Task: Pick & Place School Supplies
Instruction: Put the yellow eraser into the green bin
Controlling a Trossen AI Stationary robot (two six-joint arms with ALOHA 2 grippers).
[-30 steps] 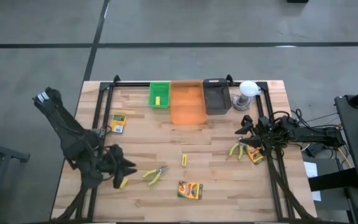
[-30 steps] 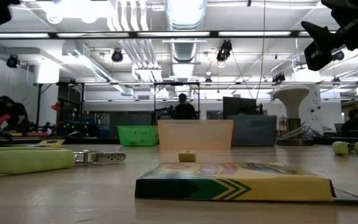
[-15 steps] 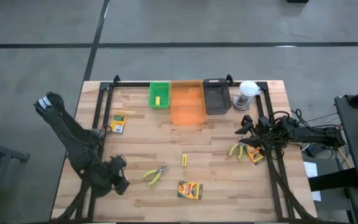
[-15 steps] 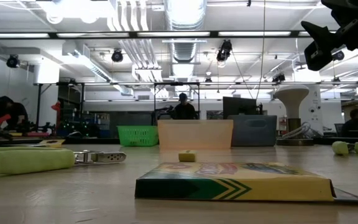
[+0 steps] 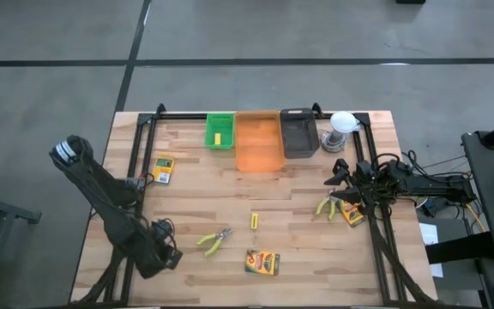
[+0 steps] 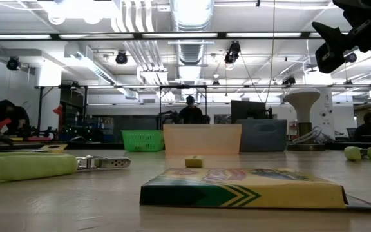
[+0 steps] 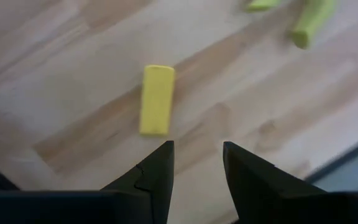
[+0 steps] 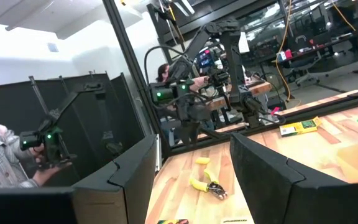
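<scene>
The left gripper (image 7: 194, 171) hangs low over the table's (image 5: 195, 202) front-left corner, close to the left frame rail; its fingers (image 7: 157, 171) stand partly apart with nothing between them, and a short yellow block (image 7: 156, 99) lies on the bare wood just ahead of the tips, not touching them; in the high view that block is hidden under the arm. The right gripper (image 5: 333, 182) hovers by the right rail, above the table; its fingers (image 8: 135, 171) stand partly open and empty, and just beside it lie yellow-handled pliers (image 5: 325, 206) and a crayon box (image 5: 353, 214), close to the right edge. Open wood fills the middle; there a second pair of yellow-handled pliers (image 5: 214, 241), a small yellow block (image 5: 254, 221) and another crayon box (image 5: 262, 262) lie well apart from each other, the box nearest the front edge. A third crayon box (image 5: 164, 168) sits near the left rail. Along the far edge stand a green tray (image 5: 219, 130) holding a yellow block (image 5: 218, 138), an orange tray (image 5: 259, 142), a black tray (image 5: 298, 133) and a white round object (image 5: 342, 125).
</scene>
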